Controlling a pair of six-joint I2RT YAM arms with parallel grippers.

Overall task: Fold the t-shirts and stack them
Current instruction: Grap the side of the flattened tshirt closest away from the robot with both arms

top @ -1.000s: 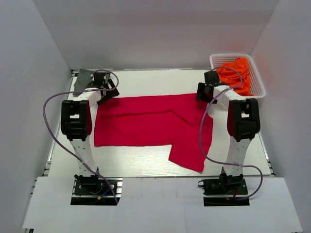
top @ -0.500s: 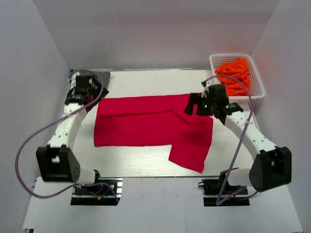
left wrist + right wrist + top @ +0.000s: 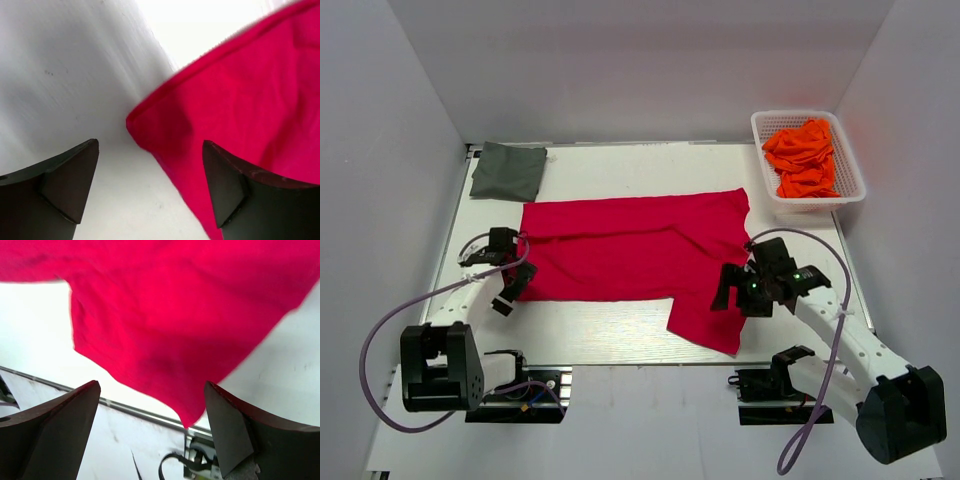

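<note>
the crimson t-shirt [image 3: 620, 250] lies spread flat across the middle of the table [image 3: 610, 330], its long edges running left to right, with one flap reaching toward the near edge on the right side

the left gripper [image 3: 510, 270] sits low at the shirt's left edge, jaws spread wide and holding nothing. in the left wrist view a corner of the red cloth lies between the two dark fingers [image 3: 70, 185]. the right-hand one seems to hang over the fabric, though whether it touches is hard to tell

the right gripper [image 3: 734, 288] is by the shirt's lower right flap, jaws likewise spread wide with nothing in them. its wrist view looks past the fingers onto the pointed tip of that flap, which comes close to the table's near edge

the dark grey-green t-shirt [image 3: 508, 170] lies folded at the far left corner of the table, apart from the red one. the orange t-shirts [image 3: 802, 158] are heaped in the white mesh basket [image 3: 848, 196] at the far right corner, well apart from both grippers
</note>
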